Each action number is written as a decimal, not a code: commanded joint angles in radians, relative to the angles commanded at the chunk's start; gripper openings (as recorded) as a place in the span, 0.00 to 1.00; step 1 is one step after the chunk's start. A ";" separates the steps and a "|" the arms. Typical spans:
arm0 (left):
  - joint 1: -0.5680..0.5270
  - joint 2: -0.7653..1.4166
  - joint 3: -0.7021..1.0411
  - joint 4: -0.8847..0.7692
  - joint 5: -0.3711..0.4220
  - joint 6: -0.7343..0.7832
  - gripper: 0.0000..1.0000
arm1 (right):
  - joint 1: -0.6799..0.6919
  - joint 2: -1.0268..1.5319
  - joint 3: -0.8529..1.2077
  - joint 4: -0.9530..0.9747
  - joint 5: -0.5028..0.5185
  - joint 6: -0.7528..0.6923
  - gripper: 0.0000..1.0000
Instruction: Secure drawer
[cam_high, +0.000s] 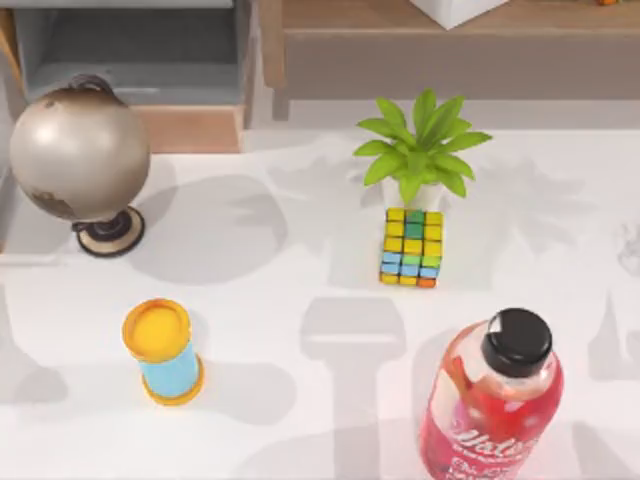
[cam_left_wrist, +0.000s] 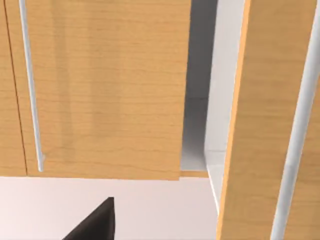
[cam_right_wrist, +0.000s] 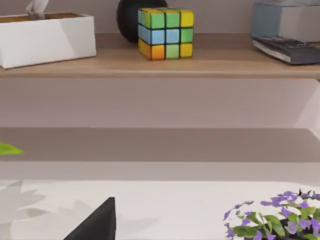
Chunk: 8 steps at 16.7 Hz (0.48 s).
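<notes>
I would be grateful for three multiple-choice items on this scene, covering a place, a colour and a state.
1. What stands just in front of the plant in the top view?
A. cube
B. globe
C. bottle

2. What colour is the bottle's cap?
A. yellow
B. black
C. white

3. How is the drawer?
A. shut flush
B. pulled open
C. lying on the table

Key: 1 A, the cube sits right before the plant's pot; 2 B, the cap is black above red liquid; 3 B, its grey inside shows from above.
</notes>
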<state>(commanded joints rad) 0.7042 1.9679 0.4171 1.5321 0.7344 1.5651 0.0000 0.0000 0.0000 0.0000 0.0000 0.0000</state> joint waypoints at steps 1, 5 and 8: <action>0.011 0.017 0.014 0.006 0.019 0.019 1.00 | 0.000 0.000 0.000 0.000 0.000 0.000 1.00; 0.015 0.024 0.020 0.009 0.027 0.026 1.00 | 0.000 0.000 0.000 0.000 0.000 0.000 1.00; 0.002 0.026 0.032 -0.001 0.014 0.025 1.00 | 0.000 0.000 0.000 0.000 0.000 0.000 1.00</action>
<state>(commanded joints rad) 0.7057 1.9939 0.4490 1.5314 0.7487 1.5904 0.0000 0.0000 0.0000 0.0000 0.0000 0.0000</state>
